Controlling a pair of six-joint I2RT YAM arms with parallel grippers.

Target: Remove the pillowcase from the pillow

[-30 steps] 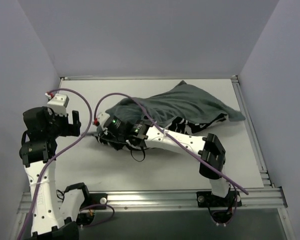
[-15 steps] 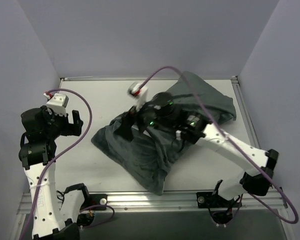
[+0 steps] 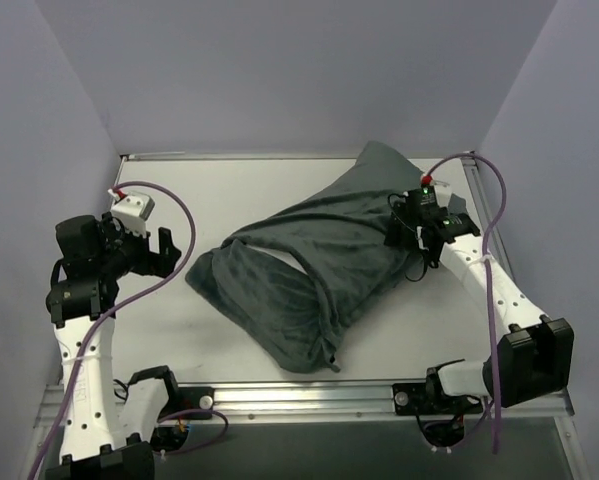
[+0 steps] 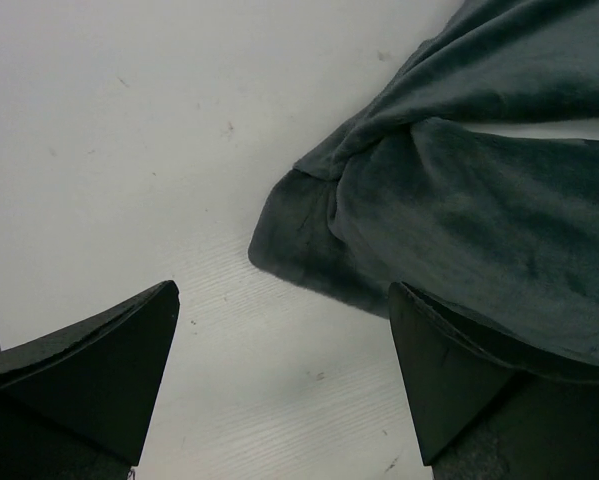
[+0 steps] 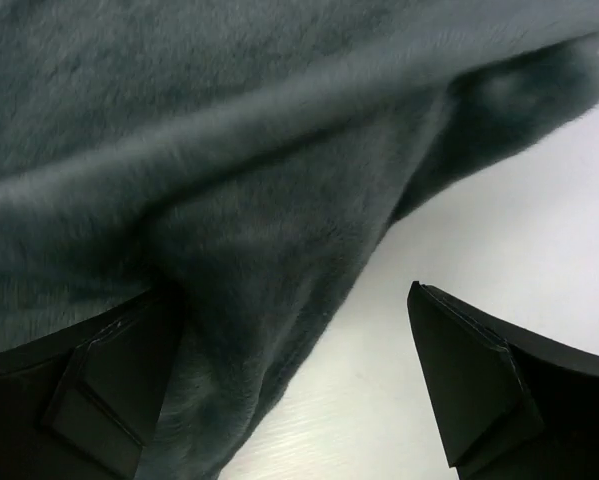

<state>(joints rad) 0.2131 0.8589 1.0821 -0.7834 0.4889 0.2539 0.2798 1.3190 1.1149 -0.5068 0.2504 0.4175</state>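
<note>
Overhead, the pillowcase [image 3: 309,265] lies grey-green side out, stretched diagonally across the table [image 3: 179,190] from the far right to the near middle. The left gripper [image 3: 167,250] hangs just left of it, jaws apart. The right gripper [image 3: 399,232] sits at the cloth's right edge.

From the left wrist, the left gripper [image 4: 282,300] gapes over bare table, a folded corner of the pillowcase [image 4: 429,220] just ahead.

From the right wrist, the right gripper [image 5: 291,300] stands wide apart; the pillowcase [image 5: 229,150] bulges between the fingers and rests against the left one [image 5: 109,380].
</note>
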